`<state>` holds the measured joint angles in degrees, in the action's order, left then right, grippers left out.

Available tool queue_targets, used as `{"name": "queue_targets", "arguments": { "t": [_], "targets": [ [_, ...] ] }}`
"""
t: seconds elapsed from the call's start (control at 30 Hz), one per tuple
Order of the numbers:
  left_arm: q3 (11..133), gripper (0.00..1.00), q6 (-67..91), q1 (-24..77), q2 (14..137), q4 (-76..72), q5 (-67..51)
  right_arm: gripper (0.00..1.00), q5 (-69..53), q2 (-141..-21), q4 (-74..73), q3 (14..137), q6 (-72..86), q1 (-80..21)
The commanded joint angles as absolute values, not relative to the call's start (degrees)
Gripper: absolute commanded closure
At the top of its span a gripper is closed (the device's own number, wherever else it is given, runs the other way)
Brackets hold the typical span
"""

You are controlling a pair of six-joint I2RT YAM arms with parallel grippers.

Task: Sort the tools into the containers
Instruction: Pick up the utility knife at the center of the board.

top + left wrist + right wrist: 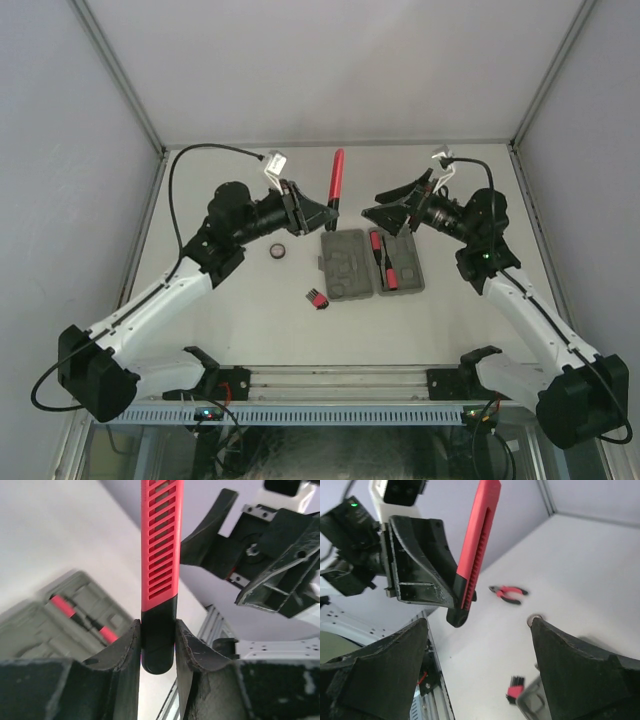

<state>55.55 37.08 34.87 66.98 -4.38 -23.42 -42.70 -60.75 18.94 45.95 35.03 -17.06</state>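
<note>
Broadly, the white table (240,320) fills the overhead view, its near edge covered by the arm bases and a rail. Next in size, the grey case (345,268) lies open near the middle of the table. Red-handled pieces (377,244) lie in its right half, but we cannot tell which tools they are. The left wrist view shows the case only as a blur, cut off by that arm's own fingers. The left gripper (157,630) is clamped on the black end of the longer red-black tool (160,555), which stands upright above the table just behind the case. Its slotted red handle runs out of the top of both wrist views. The right gripper (479,625) is spread wide with nothing between its fingers and faces the held tool from close by. The red-handled pliers (507,593) lie on the table, but we can see them only from the right wrist. From above we cannot find them. The red-black hex key set (317,297) lies just in front of the case's left half, and in the right wrist view it is in clear view beside a finger. The small black ring (279,251) sits to the left of the case, apart from it.
</note>
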Motion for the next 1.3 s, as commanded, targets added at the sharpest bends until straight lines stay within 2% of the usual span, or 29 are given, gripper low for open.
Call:
{"name": "queue_targets", "arguments": {
  "t": [0.0,0.3,0.47,1.07,1.27],
  "targets": [
    [60.9,1.00,42.8,35.0,66.3,-15.3,-31.2,0.17,-44.5,-59.5,32.0,49.0,42.4,-17.8],
    [62.6,1.00,46.1,35.2,67.0,-21.1,-37.5,0.23,-45.1,-61.9,40.3,52.8,51.3,-19.3],
    [61.5,1.00,48.4,35.6,67.6,-25.4,-39.8,0.30,-45.1,-63.3,40.4,53.8,51.6,-20.8],
    [60.9,1.00,51.0,36.8,69.2,-29.4,-43.8,0.37,-44.9,-63.6,40.5,54.1,50.8,-23.1],
    [61.1,1.00,50.9,37.4,70.0,-29.4,-44.6,0.43,-45.1,-63.8,41.5,54.5,51.4,-23.1]
  ]
}}
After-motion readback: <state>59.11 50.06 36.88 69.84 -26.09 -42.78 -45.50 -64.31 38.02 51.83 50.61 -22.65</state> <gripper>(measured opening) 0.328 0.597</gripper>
